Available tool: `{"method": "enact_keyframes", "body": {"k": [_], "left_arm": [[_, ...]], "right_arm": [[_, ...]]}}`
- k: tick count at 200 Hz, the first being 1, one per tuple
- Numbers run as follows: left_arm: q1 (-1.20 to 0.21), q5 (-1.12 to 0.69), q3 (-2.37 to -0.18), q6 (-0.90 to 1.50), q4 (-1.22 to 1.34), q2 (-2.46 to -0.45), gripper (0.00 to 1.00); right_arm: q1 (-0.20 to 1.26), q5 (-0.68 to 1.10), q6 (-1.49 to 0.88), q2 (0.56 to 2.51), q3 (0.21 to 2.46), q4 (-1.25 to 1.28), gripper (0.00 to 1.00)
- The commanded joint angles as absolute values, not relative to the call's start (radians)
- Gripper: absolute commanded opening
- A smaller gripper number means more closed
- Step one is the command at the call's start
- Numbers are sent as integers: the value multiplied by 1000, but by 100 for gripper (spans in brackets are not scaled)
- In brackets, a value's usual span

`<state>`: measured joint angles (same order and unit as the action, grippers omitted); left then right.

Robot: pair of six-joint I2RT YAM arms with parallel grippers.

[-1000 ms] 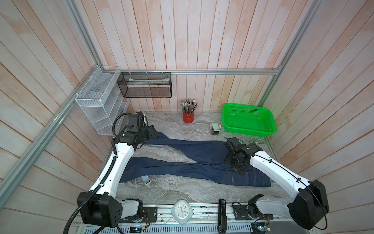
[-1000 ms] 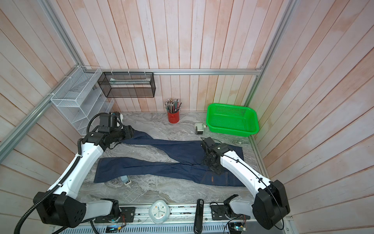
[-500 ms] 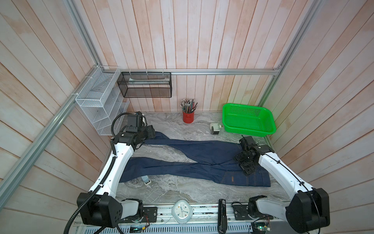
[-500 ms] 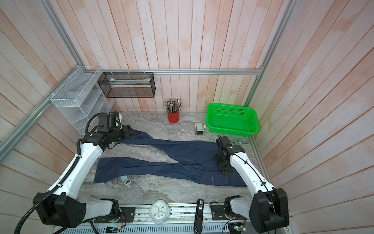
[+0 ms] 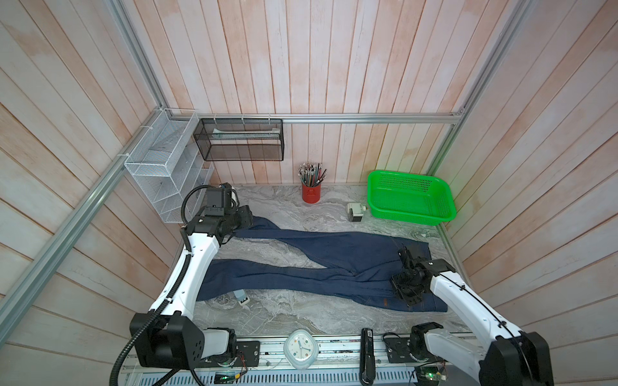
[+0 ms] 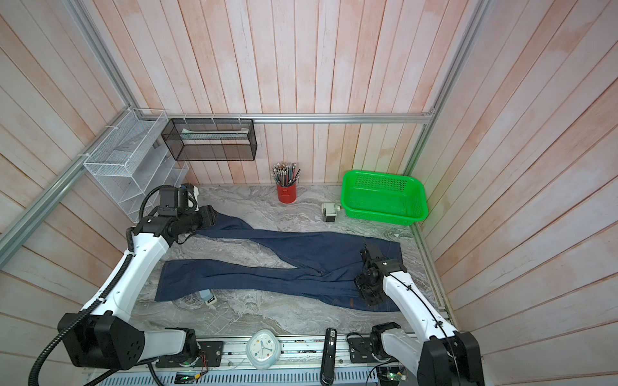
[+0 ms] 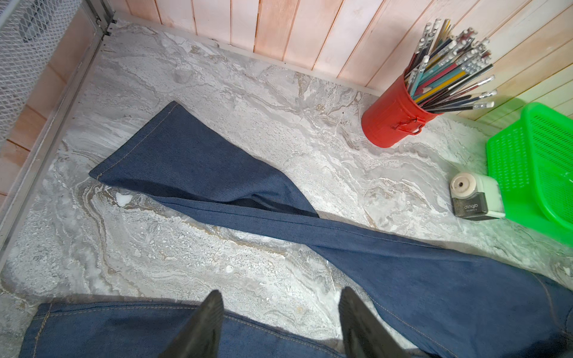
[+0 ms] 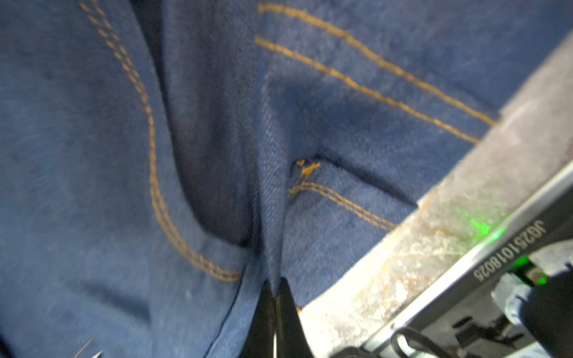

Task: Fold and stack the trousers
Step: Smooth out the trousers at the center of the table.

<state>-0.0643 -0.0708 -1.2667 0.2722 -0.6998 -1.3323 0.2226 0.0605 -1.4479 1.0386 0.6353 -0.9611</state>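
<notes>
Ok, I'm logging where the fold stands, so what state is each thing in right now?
trousers: unfolded, flat on the table, legs spread apart.
right tool: shut, pinching trousers fabric near the waist.
left tool: open, holding nothing.
green basket: empty.
red cup: upright, full of pencils.

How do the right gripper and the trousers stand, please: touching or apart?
Touching: the right wrist view shows the right gripper shut on a fold of the trousers.
</notes>
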Motion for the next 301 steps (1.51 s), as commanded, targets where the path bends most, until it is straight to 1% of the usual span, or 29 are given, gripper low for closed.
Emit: {"method": "enact_keyframes", "body": {"k": [1, 40, 55, 79, 120, 136, 139, 143, 150, 156, 171, 178, 188, 192, 196, 201, 207, 219, 230, 241, 254, 268, 279, 293, 301], "left_arm": [[-50, -90, -1266, 247, -671, -1338, 62], [-40, -119, -1262, 258, -638, -1355, 62], [-38, -123, -1269, 256, -638, -1367, 62], [-38, -124, -1279, 252, -642, -1374, 62], [-29, -118, -1285, 250, -647, -1379, 62], [-23, -112, -1295, 248, -656, -1385, 62], [-22, -111, -1297, 248, -656, -1387, 62], [-20, -110, -1299, 248, -656, -1387, 62], [-14, -112, -1301, 250, -657, -1388, 62], [-7, -113, -1302, 252, -659, -1387, 62], [5, -113, -1308, 257, -656, -1389, 63], [11, -114, -1314, 259, -658, -1390, 63], [22, -117, -1320, 264, -656, -1391, 63], [25, -119, -1323, 264, -655, -1392, 64], [27, -122, -1326, 265, -653, -1391, 64], [29, -125, -1330, 268, -651, -1393, 64], [31, -127, -1336, 269, -651, -1395, 64], [31, -131, -1344, 274, -651, -1397, 64], [31, -138, -1345, 279, -646, -1394, 65], [31, -147, -1345, 281, -647, -1394, 65], [31, -152, -1345, 283, -651, -1393, 65], [31, -151, -1344, 283, -660, -1387, 65], [31, -153, -1346, 282, -664, -1382, 65], [31, -155, -1353, 284, -679, -1378, 65], [31, -158, -1354, 285, -680, -1377, 65]], "right_arm": [[278, 54, -1535, 939, 651, -1156, 0], [461, 83, -1736, 774, 644, -1389, 0], [512, 129, -1757, 745, 632, -1393, 0], [641, 189, -1821, 740, 603, -1395, 0], [655, 300, -1723, 757, 526, -1396, 0], [699, 312, -1759, 719, 520, -1396, 0], [713, 316, -1773, 714, 518, -1395, 3], [730, 320, -1795, 708, 519, -1395, 10], [758, 328, -1829, 703, 520, -1395, 27], [778, 330, -1857, 703, 522, -1395, 37], [806, 271, -1929, 692, 575, -1395, 50], [808, 209, -1955, 695, 626, -1394, 59], [808, 113, -1960, 725, 715, -1392, 65], [808, 76, -1955, 746, 752, -1391, 74], [808, 35, -1945, 768, 792, -1391, 78], [805, -17, -1932, 798, 841, -1391, 82], [802, -82, -1913, 835, 903, -1391, 83], [767, -219, -1838, 917, 1019, -1391, 83], [687, -311, -1722, 994, 1099, -1387, 83], [548, -376, -1531, 1061, 1148, -1340, 83], [385, -443, -1378, 1110, 1149, -1279, 81], [205, -447, -1216, 1112, 1087, -1105, 77], [78, -421, -1148, 1114, 1021, -969, 72], [-45, -369, -1085, 1143, 950, -812, 68], [-100, -339, -1064, 1180, 922, -738, 63]]}}
